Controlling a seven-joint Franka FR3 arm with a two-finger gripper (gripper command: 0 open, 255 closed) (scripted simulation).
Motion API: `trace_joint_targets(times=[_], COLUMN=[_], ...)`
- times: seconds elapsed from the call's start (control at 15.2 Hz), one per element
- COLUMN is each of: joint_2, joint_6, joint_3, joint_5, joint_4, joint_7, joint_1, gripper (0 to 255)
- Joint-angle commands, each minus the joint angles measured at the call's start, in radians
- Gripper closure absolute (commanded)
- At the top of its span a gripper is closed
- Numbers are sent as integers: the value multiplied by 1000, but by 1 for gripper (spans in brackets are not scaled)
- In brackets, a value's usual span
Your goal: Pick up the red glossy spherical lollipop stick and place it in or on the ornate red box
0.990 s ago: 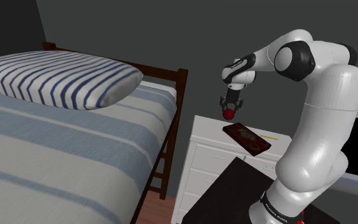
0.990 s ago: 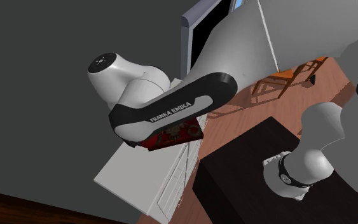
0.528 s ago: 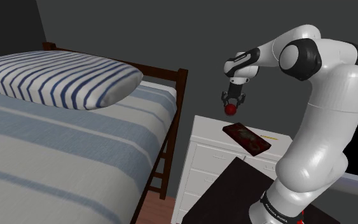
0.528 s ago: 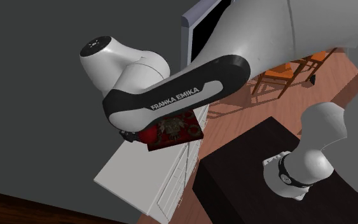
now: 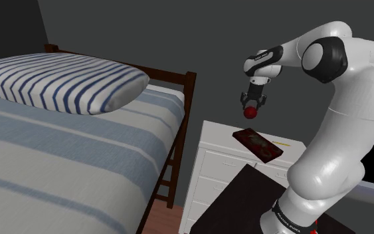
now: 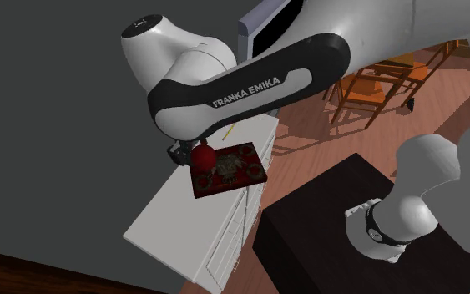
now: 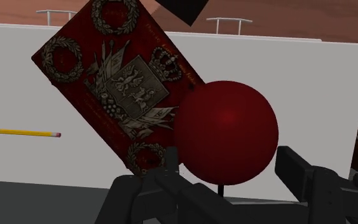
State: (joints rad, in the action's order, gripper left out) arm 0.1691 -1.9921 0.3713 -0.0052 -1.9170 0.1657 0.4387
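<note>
While the pincer (image 7: 227, 156) clamps the red lollipop (image 7: 227, 127) above it, ornate red box (image 7: 117, 76) lies flat at counter's (image 7: 336, 83) drawer-side edge; arm (image 6: 250, 79) lettering reads FRANKA EMIKA

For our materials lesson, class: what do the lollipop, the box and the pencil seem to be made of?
Lollipop: dark red ball, smooth with a soft sheen, perhaps hard candy.
Box: dark red top with pale crest and wreaths; material unclear, maybe printed card.
Pencil: yellow, pink eraser end, probably painted wood.

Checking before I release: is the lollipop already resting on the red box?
No, in the shoulder view the lollipop hangs in the pincer, in the air above the red box.
</note>
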Motion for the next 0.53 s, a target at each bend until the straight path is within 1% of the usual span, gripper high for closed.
trace_joint_targets(times=[0.0,0.46], joint_2=[-22,-74], joint_6=[12,40], joint_3=[21,87], joint_5=[-10,-36], joint_4=[-7,-19], joint_7=[-42,-176], joint_1=[24,100], gripper=[255,255])
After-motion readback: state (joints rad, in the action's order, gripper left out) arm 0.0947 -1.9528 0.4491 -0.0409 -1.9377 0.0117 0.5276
